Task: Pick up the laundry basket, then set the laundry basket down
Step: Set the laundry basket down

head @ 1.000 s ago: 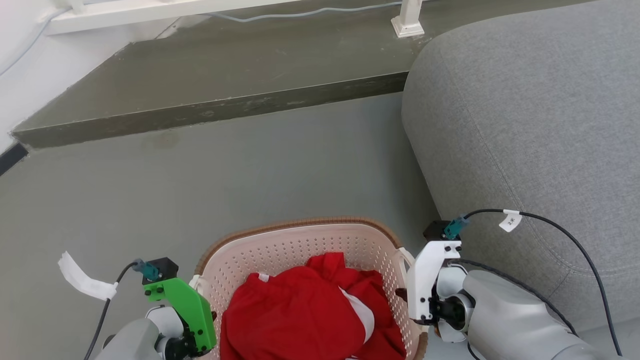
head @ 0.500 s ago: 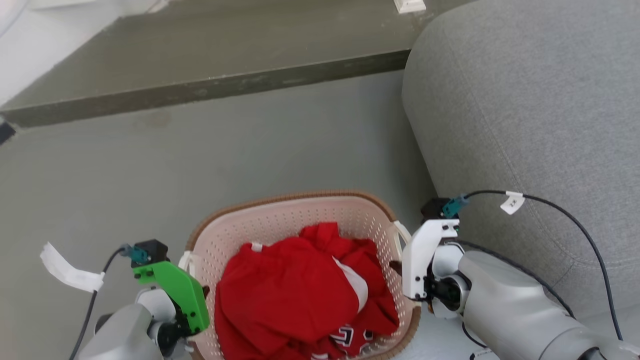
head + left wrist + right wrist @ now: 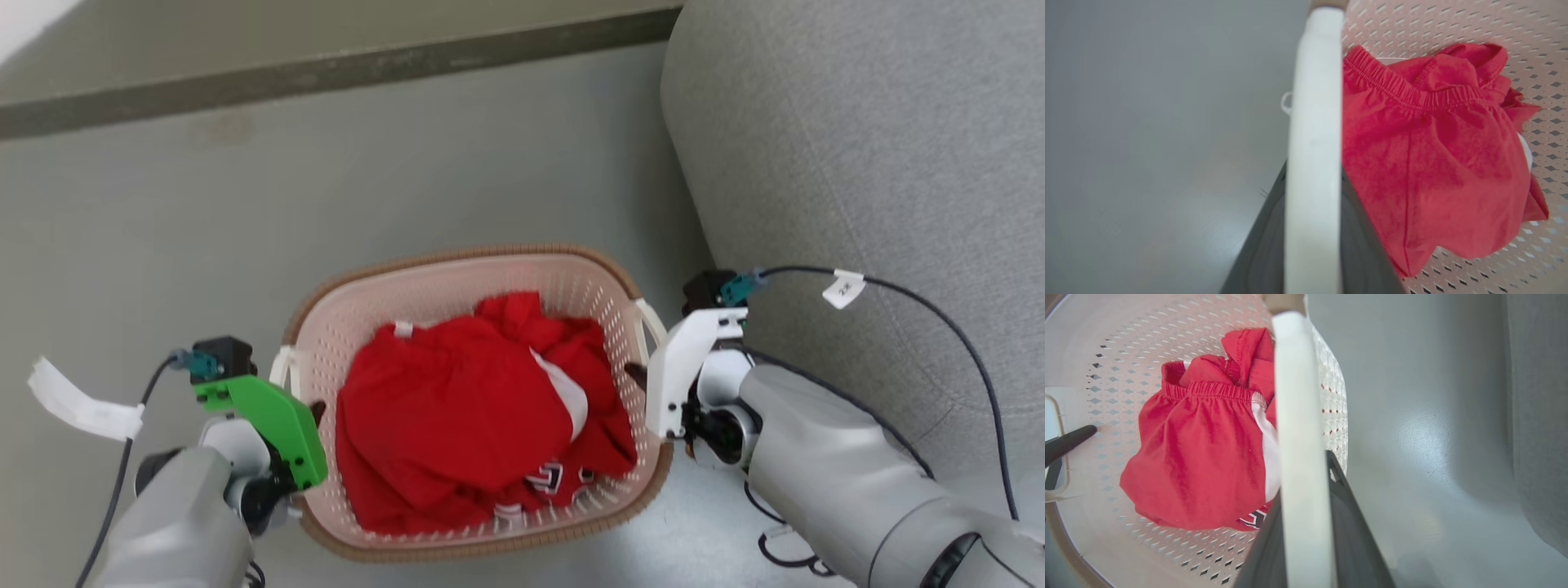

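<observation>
Laundry basket containing a red garment; left gripper and right gripper each apparently clamped on a white loop handle.

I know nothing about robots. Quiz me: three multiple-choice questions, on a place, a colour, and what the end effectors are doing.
1. What stands to the robot's right of the laundry basket? A) wooden chair B) grey sofa C) fridge
2. What colour are the clothes in it? A) blue B) yellow C) red
3. What are the left end effector and right end effector doing? A) each gripping a side handle B) hanging idle C) tugging clothes
Answers: B, the sofa stands beside it; C, red in every view; A, each wrist view shows the handle between dark fingers.
</observation>
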